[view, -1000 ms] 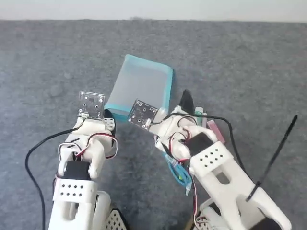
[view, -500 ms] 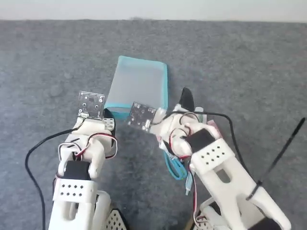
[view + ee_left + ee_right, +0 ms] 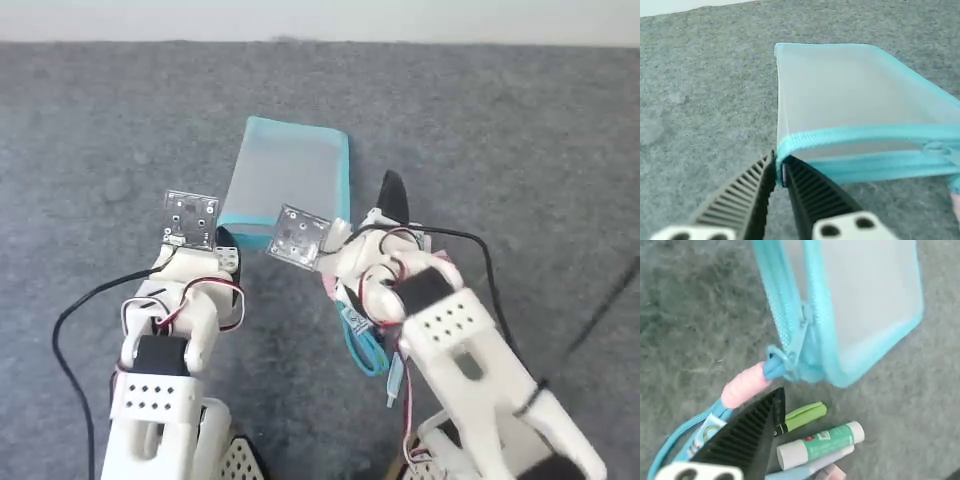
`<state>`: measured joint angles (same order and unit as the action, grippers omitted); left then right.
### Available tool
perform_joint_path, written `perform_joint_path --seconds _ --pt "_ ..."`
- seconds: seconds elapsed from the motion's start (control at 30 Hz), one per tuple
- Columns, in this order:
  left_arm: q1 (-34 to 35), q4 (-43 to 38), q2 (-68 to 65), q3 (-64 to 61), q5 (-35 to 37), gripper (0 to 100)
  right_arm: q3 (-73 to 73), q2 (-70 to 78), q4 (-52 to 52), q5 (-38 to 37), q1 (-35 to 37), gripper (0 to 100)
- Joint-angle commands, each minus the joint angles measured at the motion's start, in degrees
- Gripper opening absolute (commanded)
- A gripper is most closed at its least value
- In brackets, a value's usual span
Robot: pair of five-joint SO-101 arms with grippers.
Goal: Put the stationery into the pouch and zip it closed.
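On the grey, felt-like table (image 3: 520, 120) the pouch (image 3: 290, 180) lies with its zipper end raised, well up from both arm bases: a frosted, see-through rectangle edged all round in turquoise binding, with a turquoise zipper along the short side nearest the arms. The left gripper (image 3: 779, 165) is at that side's left corner, its jaws drawn narrow with the ribbed tips pinched on the corner's turquoise trim. At the opposite corner the zipper slider (image 3: 797, 337) sits at the end of its track, and from it a turquoise cord runs through a pink bead (image 3: 742, 385) and on into a long strap loop (image 3: 365, 350) that trails across the table under the right arm. The right gripper (image 3: 771, 405) hovers just beside the bead; it holds nothing. The stationery lies outside the pouch, on the table near this corner: a green marker (image 3: 802, 417), and close beside it a white-and-green glue stick (image 3: 820, 442).
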<state>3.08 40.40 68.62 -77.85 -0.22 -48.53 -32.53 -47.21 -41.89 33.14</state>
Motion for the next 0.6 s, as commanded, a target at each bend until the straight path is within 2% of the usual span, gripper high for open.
perform_joint_path --seconds 0.0,0.2,0.43,0.57 --pt "0.09 0.26 -0.79 3.74 1.05 1 3.60 2.07 4.70 -0.35 -0.40 53.0" --pt "0.09 0.26 -0.88 3.65 1.05 1 3.78 3.21 11.21 4.22 -0.22 52.1" --pt "0.09 0.26 -0.97 3.65 1.05 1 3.43 3.12 11.12 5.45 1.45 25.5" --pt "0.00 0.26 -0.97 3.65 1.05 1 3.34 3.12 11.03 5.36 3.74 21.0"
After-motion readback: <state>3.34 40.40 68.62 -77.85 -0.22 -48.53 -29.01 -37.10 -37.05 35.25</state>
